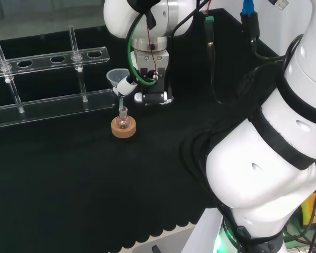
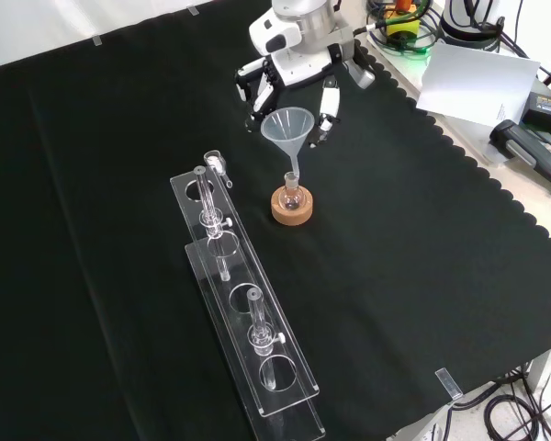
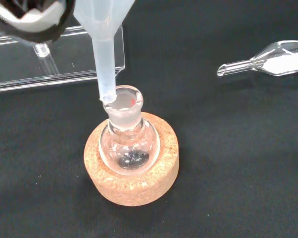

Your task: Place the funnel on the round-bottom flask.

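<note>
Closest to your wrist camera, the small clear glass round-bottom flask (image 3: 129,141) sits upright in its tan cork ring stand (image 3: 134,183) on the black-cloth table (image 2: 422,276). The translucent white plastic funnel (image 2: 289,133) hangs right over it, stem tip just at the rim of the neck, looks like touching but not dropped in yet. So you're most of the way: still need to lower and let go. Long axis is near vertical, cone up, stem down, maybe tilted a bit. Further back, the hand (image 2: 289,69) has its fingers (image 2: 328,101) curled round the funnel's cone.
</note>
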You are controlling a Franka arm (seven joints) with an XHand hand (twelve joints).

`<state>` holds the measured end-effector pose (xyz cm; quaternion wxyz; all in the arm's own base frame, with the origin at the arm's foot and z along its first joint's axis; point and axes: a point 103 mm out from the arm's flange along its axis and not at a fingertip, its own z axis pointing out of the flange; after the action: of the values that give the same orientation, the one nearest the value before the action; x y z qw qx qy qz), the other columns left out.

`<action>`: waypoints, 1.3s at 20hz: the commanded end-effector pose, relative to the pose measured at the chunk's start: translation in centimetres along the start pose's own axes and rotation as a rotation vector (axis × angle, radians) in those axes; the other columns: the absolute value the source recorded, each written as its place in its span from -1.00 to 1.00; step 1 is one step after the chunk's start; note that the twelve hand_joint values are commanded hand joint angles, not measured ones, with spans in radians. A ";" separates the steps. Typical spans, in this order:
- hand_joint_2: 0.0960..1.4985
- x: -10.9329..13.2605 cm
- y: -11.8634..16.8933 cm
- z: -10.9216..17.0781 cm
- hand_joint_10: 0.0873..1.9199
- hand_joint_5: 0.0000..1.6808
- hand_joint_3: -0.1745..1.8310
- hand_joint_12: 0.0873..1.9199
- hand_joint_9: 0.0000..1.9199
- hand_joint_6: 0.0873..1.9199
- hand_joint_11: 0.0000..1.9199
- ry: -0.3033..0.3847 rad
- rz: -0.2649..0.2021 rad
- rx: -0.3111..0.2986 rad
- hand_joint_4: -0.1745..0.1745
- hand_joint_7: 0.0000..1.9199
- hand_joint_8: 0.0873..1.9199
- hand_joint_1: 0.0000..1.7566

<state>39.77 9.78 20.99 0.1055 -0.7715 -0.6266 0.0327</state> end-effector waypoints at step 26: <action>-0.35 -0.8 1.6 2.4 -0.86 -0.09 -0.25 0.42 0.04 -0.86 -1.00 0.053 -0.004 -0.012 -0.02 0.17 -0.77 -0.11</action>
<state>40.70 8.72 18.55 0.1289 -0.7703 -0.6241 0.0216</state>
